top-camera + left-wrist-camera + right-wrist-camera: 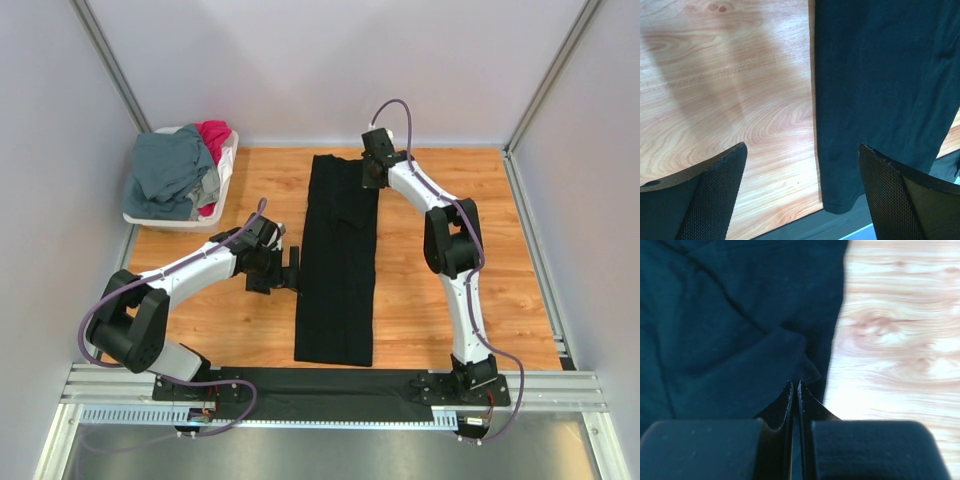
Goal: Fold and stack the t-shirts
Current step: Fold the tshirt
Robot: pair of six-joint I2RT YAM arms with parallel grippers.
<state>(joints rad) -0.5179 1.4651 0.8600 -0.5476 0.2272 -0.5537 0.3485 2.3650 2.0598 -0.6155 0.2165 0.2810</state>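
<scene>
T-shirt [337,270], plain black, on table [235,330]

The left end effector [293,270] hangs low, its jaws wide apart. The right end effector [794,385], arm stretched far forward, is pinched closed on the shirt [730,325] edge.

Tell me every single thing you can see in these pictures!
black t-shirt: one, black, a long folded strip down the middle of the table
grey-blue t-shirt: at least one, slate grey-blue, bunched in the basket
magenta-red t-shirt: one, magenta-red, in the basket's far side
basket: one, white, far left corner
table: one, light wood
left gripper: one, black, open, over the shirt's left edge
right gripper: one, black, shut, pinching the shirt's far right edge
</scene>
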